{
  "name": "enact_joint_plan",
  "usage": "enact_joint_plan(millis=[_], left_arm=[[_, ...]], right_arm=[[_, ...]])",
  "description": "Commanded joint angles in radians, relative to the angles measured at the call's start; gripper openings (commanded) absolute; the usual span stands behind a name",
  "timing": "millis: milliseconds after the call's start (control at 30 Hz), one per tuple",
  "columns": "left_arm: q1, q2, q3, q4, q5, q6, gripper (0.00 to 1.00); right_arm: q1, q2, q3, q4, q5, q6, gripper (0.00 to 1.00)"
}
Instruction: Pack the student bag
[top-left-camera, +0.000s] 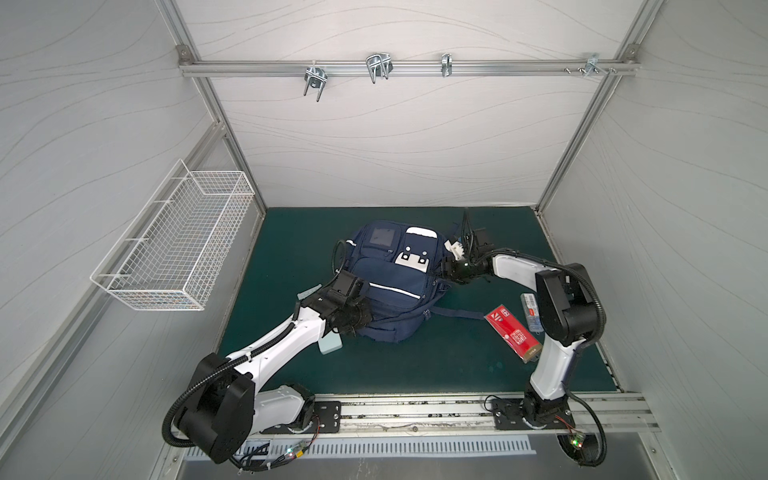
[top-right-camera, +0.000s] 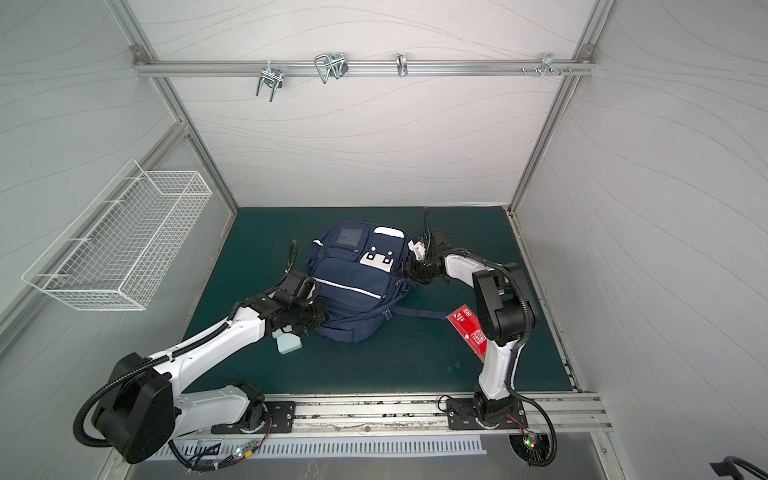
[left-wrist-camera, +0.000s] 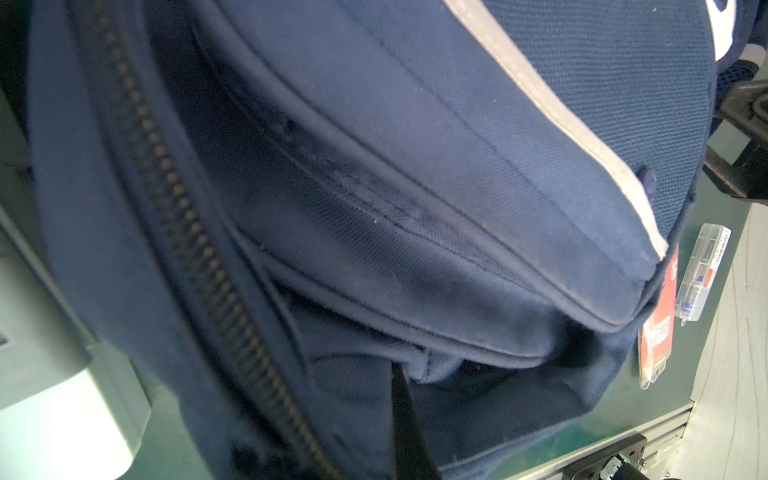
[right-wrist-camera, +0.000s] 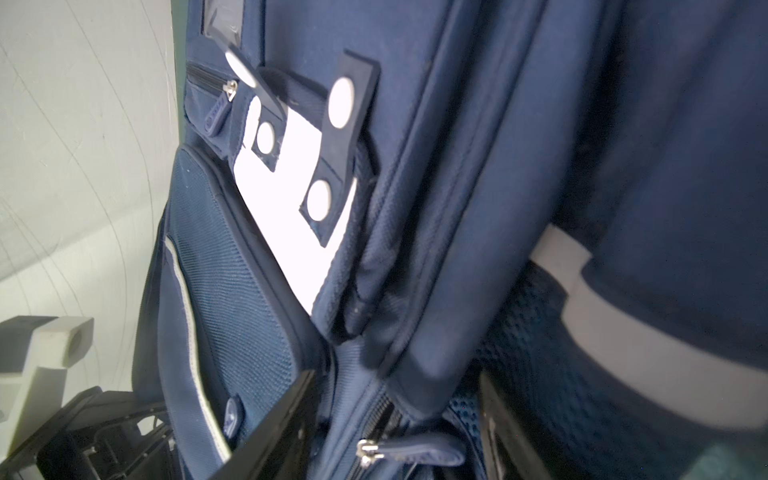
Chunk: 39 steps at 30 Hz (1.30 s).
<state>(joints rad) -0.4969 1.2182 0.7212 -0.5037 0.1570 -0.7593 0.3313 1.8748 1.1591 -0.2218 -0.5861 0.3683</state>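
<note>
White wire basket (top-left-camera: 174, 245) hangs on the left wall, looks like nothing's in it. Up on the back wall there's a metal rail (top-left-camera: 498, 67) with a few silver hooks (top-left-camera: 316, 82) clipped on. The floor is a dark green mat (top-left-camera: 415, 365). On its right side there's a long red box (top-left-camera: 513, 332) lying flat at an angle, with a small clear plastic case (top-left-camera: 531, 312) just beside it toward the wall. Over on the left part of the mat sits a pale blue-green block (top-left-camera: 330, 345).
</note>
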Motion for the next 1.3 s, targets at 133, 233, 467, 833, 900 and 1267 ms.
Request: enact_joint_plan(millis=[133, 233, 467, 833, 900, 1267], left_arm=[[0.011, -0.009, 0.018, 0.019, -0.026, 0.024, 0.0], [0.013, -0.001, 0.019, 0.022, -0.02, 0.022, 0.0], [0.015, 0.002, 0.014, 0.021, -0.025, 0.022, 0.0], [0.02, 0.005, 0.014, 0.022, -0.034, 0.028, 0.0], [0.022, 0.004, 0.012, 0.021, -0.037, 0.026, 0.0], [0.027, 0.0, 0.01, 0.027, -0.042, 0.02, 0.0]], right_arm=[[0.0, -0.046, -0.066, 0.031, -0.026, 0.002, 0.51], [0.0, -0.06, -0.059, 0.016, -0.015, -0.007, 0.44], [0.001, -0.075, -0.047, -0.003, 0.003, -0.021, 0.25], [0.029, -0.136, -0.07, -0.025, 0.061, -0.023, 0.0], [0.043, -0.157, -0.07, -0.044, 0.098, -0.028, 0.0], [0.147, -0.255, -0.154, -0.087, 0.344, -0.047, 0.1]])
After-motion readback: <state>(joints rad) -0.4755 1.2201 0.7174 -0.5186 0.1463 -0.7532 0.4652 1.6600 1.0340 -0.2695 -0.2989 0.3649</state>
